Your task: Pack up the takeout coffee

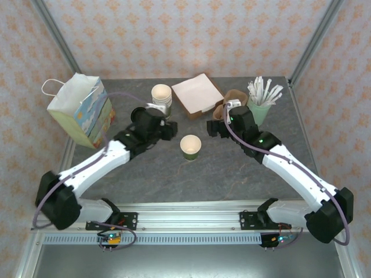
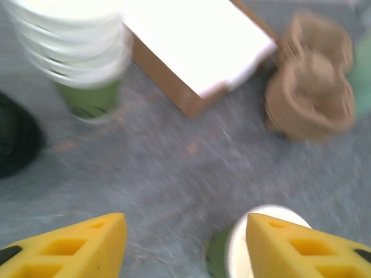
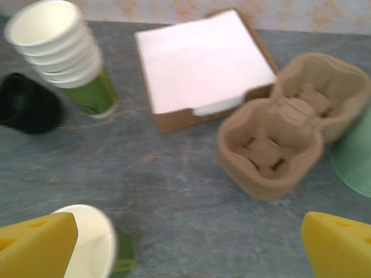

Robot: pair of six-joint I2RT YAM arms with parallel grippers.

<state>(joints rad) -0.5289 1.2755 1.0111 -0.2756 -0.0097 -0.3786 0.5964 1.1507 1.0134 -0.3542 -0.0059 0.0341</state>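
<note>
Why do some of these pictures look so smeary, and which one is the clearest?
Top external view: sharp, evenly lit, no glare. Left wrist view: the most smeared, probably motion blur; the stack of lidless cream paper cups and the brown moulded-pulp cup carrier are streaked. Right wrist view: only slightly soft; the white napkins in their brown cardboard tray read clearly.

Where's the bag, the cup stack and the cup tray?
bag (image 1: 87,113), top view, its printed side.
cup stack (image 3: 64,59), right wrist view, its white rims.
cup tray (image 3: 269,145), right wrist view, its near pocket.
</note>
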